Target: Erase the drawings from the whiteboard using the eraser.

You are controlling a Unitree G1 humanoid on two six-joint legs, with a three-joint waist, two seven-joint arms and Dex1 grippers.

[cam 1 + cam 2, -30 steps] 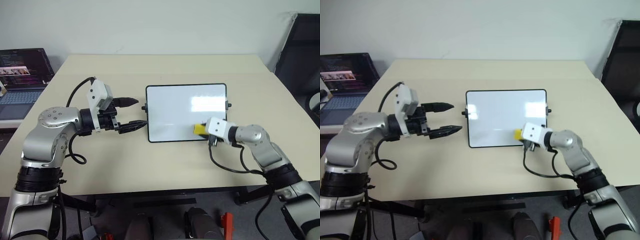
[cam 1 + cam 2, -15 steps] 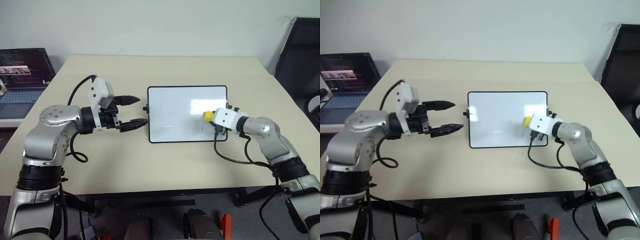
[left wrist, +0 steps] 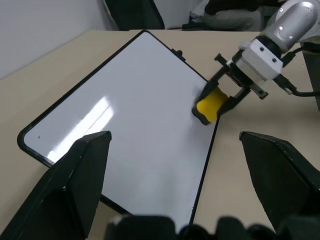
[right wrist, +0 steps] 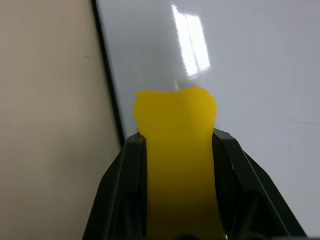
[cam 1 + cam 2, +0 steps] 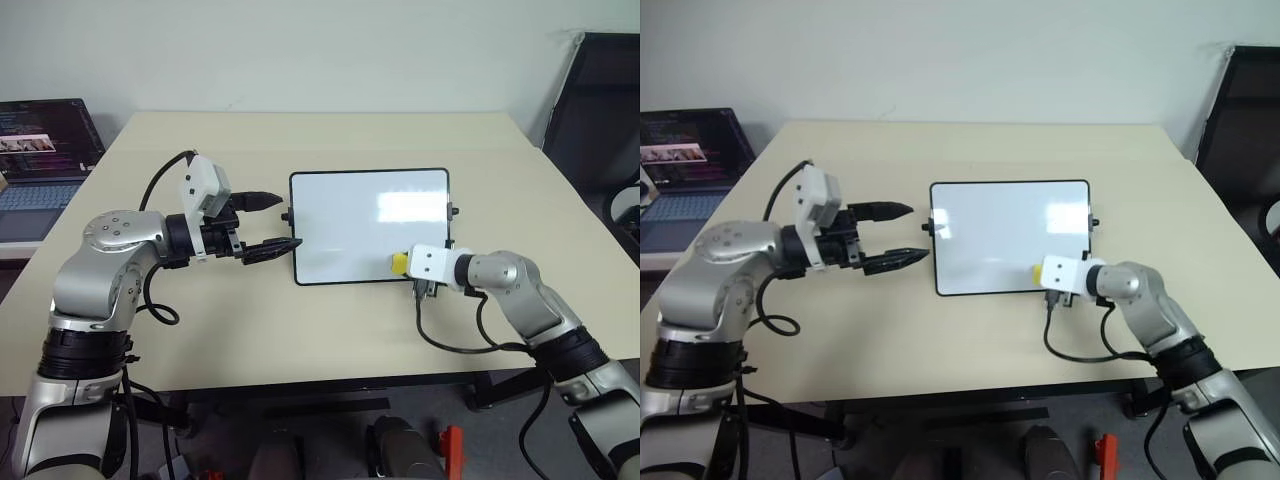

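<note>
The whiteboard [image 5: 350, 225] lies flat mid-table, its surface glossy white with glare. The drawings are out of view; I make out no dark strokes on it. The yellow eraser [image 5: 399, 262] is squeezed between the black fingers [image 4: 227, 165] of my right gripper [image 5: 403, 264], which is shut on it. The eraser's tip [image 4: 175, 115] presses on the board just inside the frame at the near right corner. My left gripper [image 5: 288, 221] hovers open beside the board's left edge, both fingers to the left of that edge, the nearer one's tip just reaching it, holding nothing.
An open laptop [image 5: 45, 150] sits off the table's far left. A black chair [image 5: 590, 100] stands beyond the right side. A black cable [image 5: 450, 340] loops from my right wrist over the table near the front edge.
My right gripper swept the eraser up the board's right side and back down to the near right corner. The left arm stayed put.
</note>
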